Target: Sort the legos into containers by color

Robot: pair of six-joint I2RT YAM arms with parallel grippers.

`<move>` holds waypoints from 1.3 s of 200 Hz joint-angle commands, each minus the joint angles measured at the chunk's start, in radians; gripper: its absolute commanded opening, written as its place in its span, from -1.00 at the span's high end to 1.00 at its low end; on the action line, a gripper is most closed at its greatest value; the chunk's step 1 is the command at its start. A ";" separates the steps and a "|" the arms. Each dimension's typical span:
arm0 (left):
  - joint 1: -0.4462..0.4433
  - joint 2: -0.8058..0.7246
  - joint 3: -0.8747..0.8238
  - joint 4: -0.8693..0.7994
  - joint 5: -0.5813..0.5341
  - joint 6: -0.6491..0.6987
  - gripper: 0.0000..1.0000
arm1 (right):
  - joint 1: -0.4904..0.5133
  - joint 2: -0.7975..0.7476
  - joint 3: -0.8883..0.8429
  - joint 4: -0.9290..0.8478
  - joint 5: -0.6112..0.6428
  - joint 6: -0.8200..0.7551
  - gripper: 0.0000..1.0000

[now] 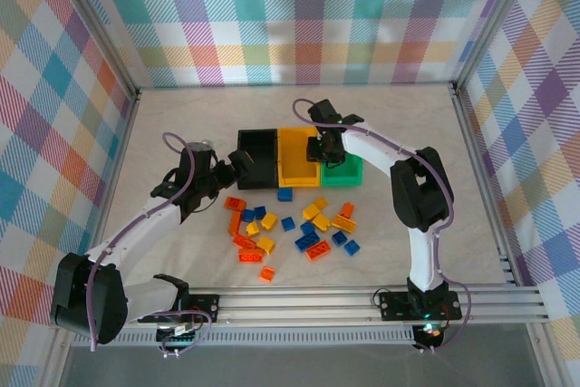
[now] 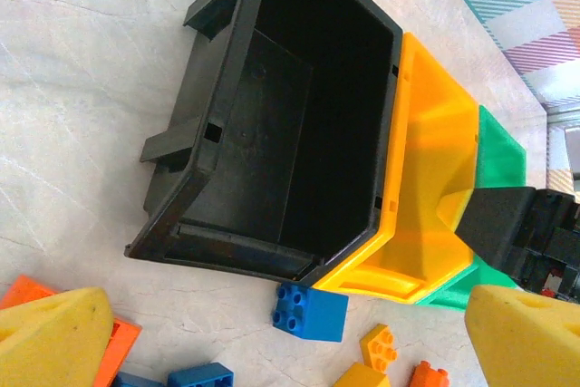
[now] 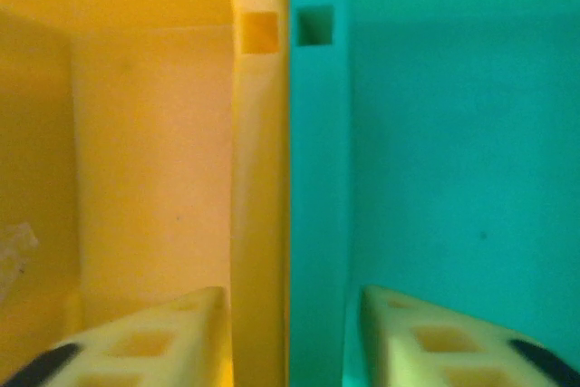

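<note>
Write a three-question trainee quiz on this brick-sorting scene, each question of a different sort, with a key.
1. Multiple choice: which colour is the middle bin in the row? A black, B yellow, C green.
2. True or false: the loose bricks lie inside the black bin.
3. Short answer: in the right wrist view, what stands between the fingers of the right gripper?
Key: 1 B, the yellow bin. 2 False; they lie on the table in front of the bins, and the black bin's floor looks bare. 3 The adjoining walls of the yellow bin and the green bin.
</note>
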 commanded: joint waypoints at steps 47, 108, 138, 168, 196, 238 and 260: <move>-0.007 -0.052 0.019 -0.017 0.023 0.033 -1.00 | 0.006 -0.162 -0.059 0.036 -0.009 0.019 -0.44; -0.013 -0.122 -0.037 -0.002 0.055 0.011 -1.00 | 0.027 -0.518 -0.507 0.067 0.038 0.173 -0.48; -0.013 -0.148 -0.087 0.039 0.053 -0.010 -1.00 | 0.027 -0.583 -0.685 0.080 0.059 0.274 -0.41; -0.013 -0.131 -0.093 0.047 0.056 -0.012 -1.00 | 0.027 -0.530 -0.707 0.107 0.049 0.336 -0.36; -0.013 -0.124 -0.098 0.045 0.055 -0.007 -1.00 | 0.027 -0.469 -0.694 0.118 0.082 0.364 -0.33; -0.013 -0.125 -0.108 0.045 0.045 0.004 -1.00 | 0.027 -0.380 -0.661 0.113 0.059 0.356 -0.18; -0.013 -0.124 -0.111 0.044 0.042 0.007 -1.00 | 0.027 -0.370 -0.677 0.129 0.034 0.357 -0.07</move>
